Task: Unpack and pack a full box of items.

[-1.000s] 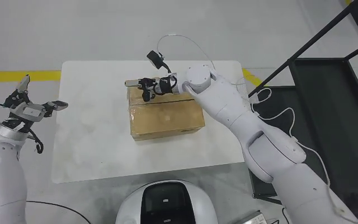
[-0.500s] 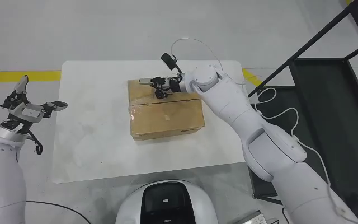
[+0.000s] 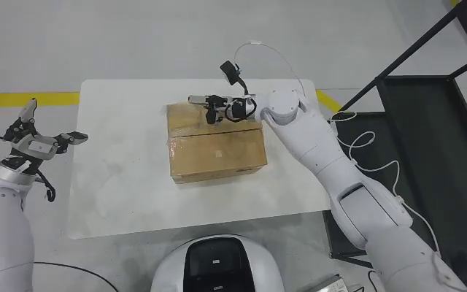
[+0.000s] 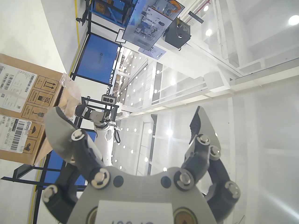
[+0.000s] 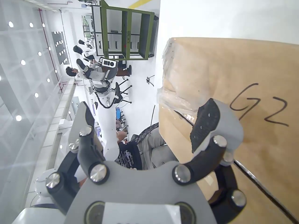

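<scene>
Centrally on the white worktop (image 3: 117,182) sits the cardboard box (image 3: 217,150), flaps closed, contents hidden. Left pincer (image 3: 55,120), fingers apart, hangs beyond the worktop's left edge; right pincer (image 3: 203,107), fingers apart and empty, hovers over the box's far edge. Right wrist view: clear tape (image 5: 172,99) and a handwritten mark (image 5: 259,108) on the lid. Left wrist view: printed labels (image 4: 18,99) on a side.

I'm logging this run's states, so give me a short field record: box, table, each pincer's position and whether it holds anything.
box: cardboard, flaps closed, taped, mid-table
table: white, bearing the box
right pincer: open, empty, at the box's far edge, one finger over its top
left pincer: open, empty, beyond the table's left edge
</scene>
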Controlling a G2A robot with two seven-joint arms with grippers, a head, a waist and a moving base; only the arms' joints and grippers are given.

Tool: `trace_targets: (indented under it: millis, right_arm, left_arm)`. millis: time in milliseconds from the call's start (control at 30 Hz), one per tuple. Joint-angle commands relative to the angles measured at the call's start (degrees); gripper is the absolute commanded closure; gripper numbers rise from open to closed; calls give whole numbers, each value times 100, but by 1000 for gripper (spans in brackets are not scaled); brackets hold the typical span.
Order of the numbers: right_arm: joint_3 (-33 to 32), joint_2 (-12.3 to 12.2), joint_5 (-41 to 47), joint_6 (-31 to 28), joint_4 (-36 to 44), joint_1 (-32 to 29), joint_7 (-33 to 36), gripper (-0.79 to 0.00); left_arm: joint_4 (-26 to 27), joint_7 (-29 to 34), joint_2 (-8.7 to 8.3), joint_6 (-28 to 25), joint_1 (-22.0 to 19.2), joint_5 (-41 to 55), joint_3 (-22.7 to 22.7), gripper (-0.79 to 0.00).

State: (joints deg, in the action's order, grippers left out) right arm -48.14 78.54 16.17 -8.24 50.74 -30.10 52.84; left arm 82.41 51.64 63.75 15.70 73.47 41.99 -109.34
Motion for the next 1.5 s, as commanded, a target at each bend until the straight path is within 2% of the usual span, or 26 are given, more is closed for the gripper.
trace_targets:
  millis: [0, 300, 433, 600, 867, 1133, 1267, 1333, 1400, 1467]
  right_arm:
    - [50, -3, -284, -150, 97, -22, -119, -785]
    - [214, -52, -1801, -806, 505, -202, -997, -785]
    - [206, -127, -2659, -822, 976, -428, -1518, -785]
    - [233, -207, -3804, -361, 1627, -782, -2097, -785]
    - [289, -217, -4612, 167, 2093, -1037, -2309, -785]
    - [508, -116, -5265, 663, 2152, -1008, -2437, -785]
    - [642, -50, -5626, 940, 2119, -992, -2535, -606]
    - [682, -20, -5725, 1008, 2101, -989, -2560, -382]
    - [713, 7, -5834, 1067, 2080, -981, -2577, -280]
    - [734, 32, -5922, 1101, 2062, -979, -2601, -58]
  left_arm:
    - [0, 0, 0, 0, 0, 0, 0, -785]
    - [0, 0, 0, 0, 0, 0, 0, -785]
    - [0, 0, 0, 0, 0, 0, 0, -785]
    - [0, 0, 0, 0, 0, 0, 0, -785]
    - [0, 0, 0, 0, 0, 0, 0, -785]
    - [0, 0, 0, 0, 0, 0, 0, -785]
    - [0, 0, 0, 0, 0, 0, 0, -785]
    - [0, 0, 0, 0, 0, 0, 0, -785]
    - [0, 0, 0, 0, 0, 0, 0, -785]
    - [0, 0, 0, 0, 0, 0, 0, -785]
